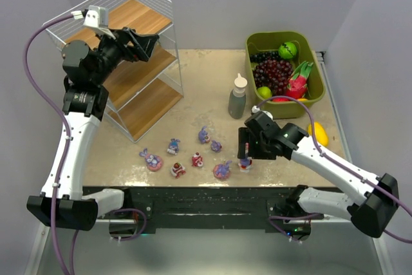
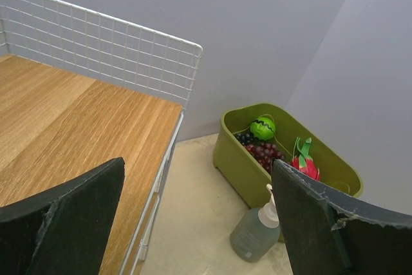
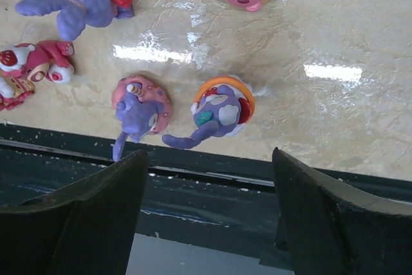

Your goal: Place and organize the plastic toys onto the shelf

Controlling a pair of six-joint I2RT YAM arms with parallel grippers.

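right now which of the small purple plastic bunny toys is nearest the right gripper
The purple bunny with the orange-rimmed base, centred just ahead of the right gripper. The pink-based bunny beside it sits off centre, by one finger.

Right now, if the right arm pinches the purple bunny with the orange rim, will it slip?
Possibly: the bunny looks like hard, glossy plastic with rounded sides, so it may squirt out. Its long ear sticks out, so a push would likely spin it.

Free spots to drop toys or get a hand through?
On the shelf, all three boards look bare where visible. Table is open between shelf and bottle. Crowded: toys clustered along the near edge by the right gripper; bin full of fruit.
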